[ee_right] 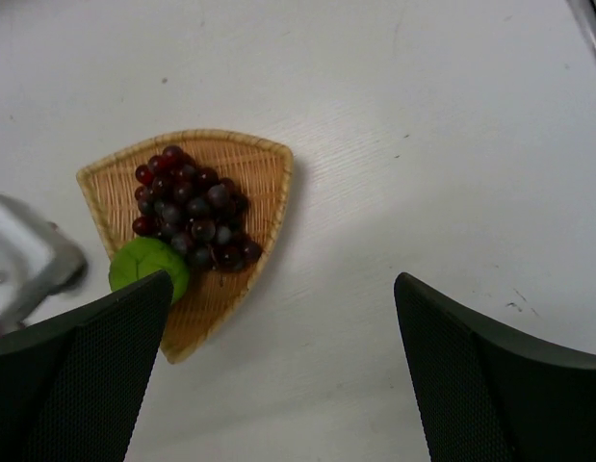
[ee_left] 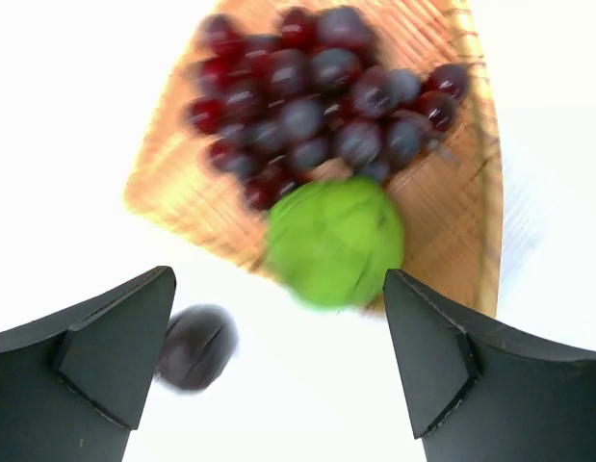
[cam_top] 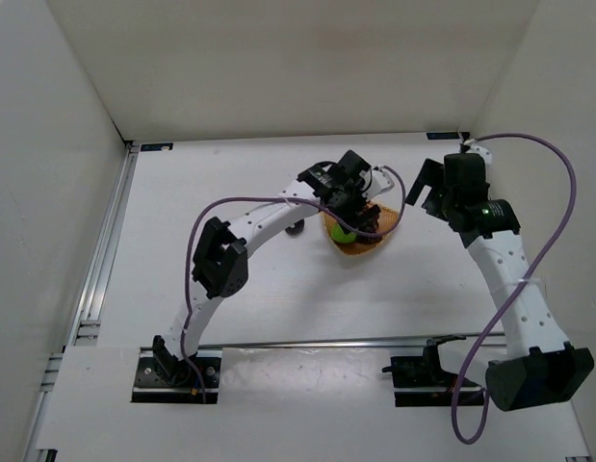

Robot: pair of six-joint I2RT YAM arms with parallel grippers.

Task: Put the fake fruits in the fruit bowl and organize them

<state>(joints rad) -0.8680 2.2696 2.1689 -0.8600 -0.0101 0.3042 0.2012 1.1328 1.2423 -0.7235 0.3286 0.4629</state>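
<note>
So in the left wrist view, lower left: the small dark purple fruit [ee_left: 194, 346] is on the white table [ee_left: 557, 115], outside the fruit bowl [ee_left: 461, 221], right by one finger of the left gripper [ee_left: 278, 289]. That gripper's jaws are spread wide, with nothing in them. Centre: the lime-green fruit [ee_left: 336, 241] is at the bowl's lower edge, a bit blurry, with the grape bunch [ee_left: 317, 106] above it inside. The right gripper [ee_right: 283, 289] is wide open too, and empty.
</note>
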